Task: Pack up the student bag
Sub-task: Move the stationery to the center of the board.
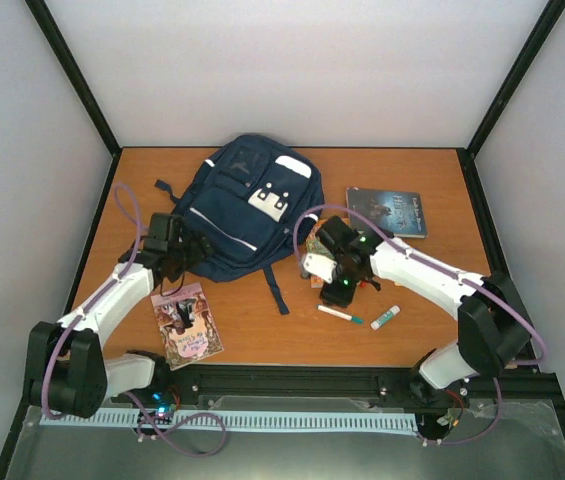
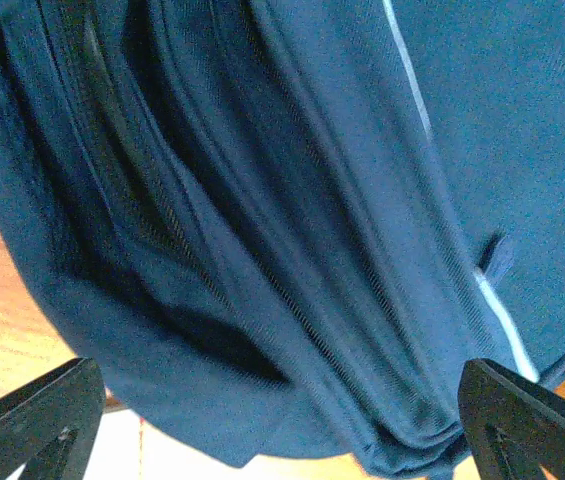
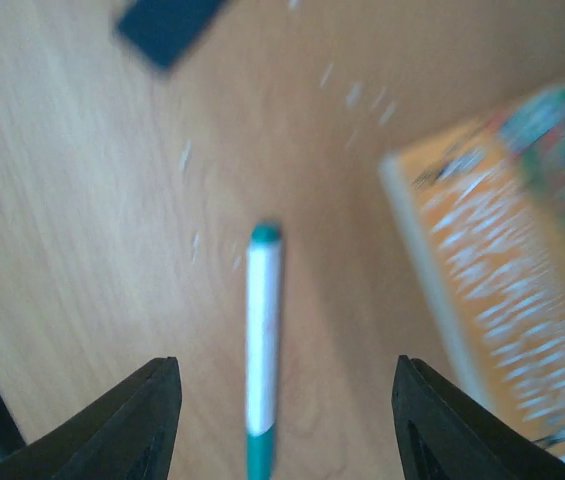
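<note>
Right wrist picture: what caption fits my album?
Open right claw above a white, green-tipped pen on the wooden table, beside an orange book.

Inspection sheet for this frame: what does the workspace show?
Surface: wooden table, no spills seen.
Job's things: student bag lying flat, far left-centre.
Clutter: dark book, pink booklet, pen, small tube, orange book.
Grippers: left gripper open at the bag's edge; right gripper open over the pen.
Cables: purple cables along both arms.
Surroundings: white walls, black frame.
</note>
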{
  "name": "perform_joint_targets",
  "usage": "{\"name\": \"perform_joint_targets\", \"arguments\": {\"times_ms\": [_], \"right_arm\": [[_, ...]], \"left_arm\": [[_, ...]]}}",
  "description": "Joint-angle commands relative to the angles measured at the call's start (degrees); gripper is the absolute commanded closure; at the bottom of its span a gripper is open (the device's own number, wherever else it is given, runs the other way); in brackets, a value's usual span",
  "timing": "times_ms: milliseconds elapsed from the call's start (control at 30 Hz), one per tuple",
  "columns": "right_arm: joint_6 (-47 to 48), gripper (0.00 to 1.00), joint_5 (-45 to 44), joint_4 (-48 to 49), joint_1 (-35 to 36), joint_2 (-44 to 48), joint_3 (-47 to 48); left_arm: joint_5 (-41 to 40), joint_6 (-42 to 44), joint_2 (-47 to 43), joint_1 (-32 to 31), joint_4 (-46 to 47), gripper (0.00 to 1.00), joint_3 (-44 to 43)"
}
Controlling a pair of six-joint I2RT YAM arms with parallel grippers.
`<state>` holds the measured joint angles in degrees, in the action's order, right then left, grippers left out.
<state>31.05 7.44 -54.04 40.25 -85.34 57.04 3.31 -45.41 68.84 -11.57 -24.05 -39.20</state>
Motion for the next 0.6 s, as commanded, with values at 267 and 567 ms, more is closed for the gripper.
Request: {"name": "perform_joint_targets", "arguments": {"times_ms": [267, 567], "right_arm": [[-13.1, 0.26, 0.0, 13.6, -4.2, -15.7, 23.0], [-14.5, 0.27, -2.3, 17.6, -7.7, -27.0, 30.2]], "left_arm": [[6.5, -3.9, 5.2, 8.8, -1.6, 0.00, -7.2], [7.3, -4.9, 11.7, 9.8, 1.8, 0.14, -8.5]]}}
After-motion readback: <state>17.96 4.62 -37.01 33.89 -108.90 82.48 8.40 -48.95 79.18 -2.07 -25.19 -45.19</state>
